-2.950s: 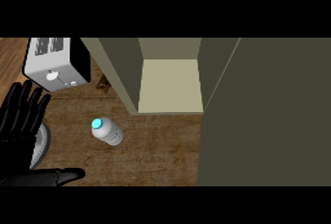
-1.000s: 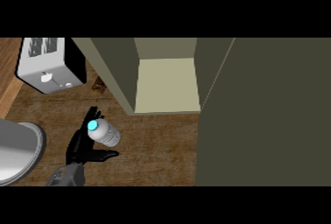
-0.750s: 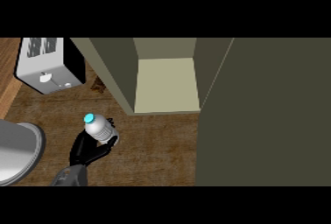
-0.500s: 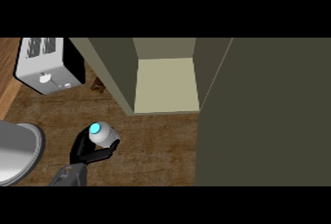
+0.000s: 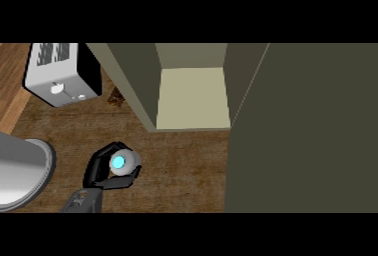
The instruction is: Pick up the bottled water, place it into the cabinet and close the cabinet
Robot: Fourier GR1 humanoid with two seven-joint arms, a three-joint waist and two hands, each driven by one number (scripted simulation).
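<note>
Down at the lower left edge of the frame, a big grey curved shape bulges in; what it is, I cannot tell. Just right of it, a grey forearm comes up from the bottom edge, and on its end a black hand, which I take for the left hand, though only 1 arm shows. The fingers are curled right round the bottled water, thumb on one side, fingers arched over the other: clamped on it. We look almost straight down on the bottle, so its blue cap faces us, with the pale body around it. The forearm leans up and to the right, and the hand with it.

Under all this lies the wooden counter, bare brown grain between the hand and the cabinet. Nothing stands in that gap.

Further up, centre of the frame, the cabinet stands open, its pale shelf floor lit and its olive side walls rising either side. The whole right side of the frame is filled by 1 broad olive panel, seemingly the open door.

Upper left, a silver toaster sits on the counter, slots up, well apart from the hand. A small dark brown thing lies between the toaster and the cabinet wall, too small to tell.
</note>
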